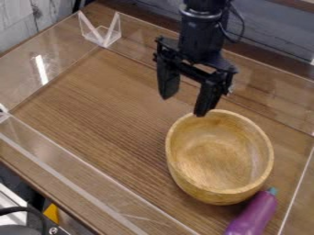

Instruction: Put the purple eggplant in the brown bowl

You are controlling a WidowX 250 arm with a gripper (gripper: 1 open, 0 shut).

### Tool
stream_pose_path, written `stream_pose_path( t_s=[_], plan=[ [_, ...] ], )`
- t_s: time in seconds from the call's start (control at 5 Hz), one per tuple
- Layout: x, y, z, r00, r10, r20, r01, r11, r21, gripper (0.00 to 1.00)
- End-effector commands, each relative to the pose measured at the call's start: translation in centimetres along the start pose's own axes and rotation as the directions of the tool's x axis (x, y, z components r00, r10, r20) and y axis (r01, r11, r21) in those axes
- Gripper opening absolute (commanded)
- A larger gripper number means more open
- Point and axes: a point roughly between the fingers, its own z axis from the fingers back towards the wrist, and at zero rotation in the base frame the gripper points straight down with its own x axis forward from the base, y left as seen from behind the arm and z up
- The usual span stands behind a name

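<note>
Camera view: purple eggplant (254,217) lies on wooden table (98,119), touching near-right outer wall of brown bowl (219,155), well apart from gripper (188,95). Eggplant glossy magenta, elongated, greenish tip toward bowl. Gripper above bowl's far rim, pointing straight down, jaws wide, holding nothing.

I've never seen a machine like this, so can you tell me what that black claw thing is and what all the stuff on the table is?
The black claw is a robot arm's gripper, its hand. The one picture looks down at a wooden table from the front, with clear plastic walls around it. The gripper's two fingers point down, spread open, and hold nothing. It hangs just behind a big brown bowl, which is empty. A small purple eggplant lies on the table beside the bowl's front edge. The robot should put it in the bowl.
</note>
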Motion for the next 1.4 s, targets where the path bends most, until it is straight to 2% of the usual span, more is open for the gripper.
stream_pose_path(
  t_s=[0.0, 0.8, 1.0, 1.2],
  plan=[
    [-0.7, -0.9, 1.5, 0.996, -0.046, 0.072, 0.046, 0.999, 0.0, 1.0],
    [-3.0, -4.0, 0.3, 0.984, -0.139, 0.111, 0.138, 0.99, 0.009, 1.0],
    [-3.7, -5.8, -0.2, 0.975, -0.179, 0.13, 0.178, 0.984, 0.015, 1.0],
    [-4.3, -8.3, -1.1, 0.963, -0.222, 0.155, 0.219, 0.975, 0.034, 1.0]
  ],
)
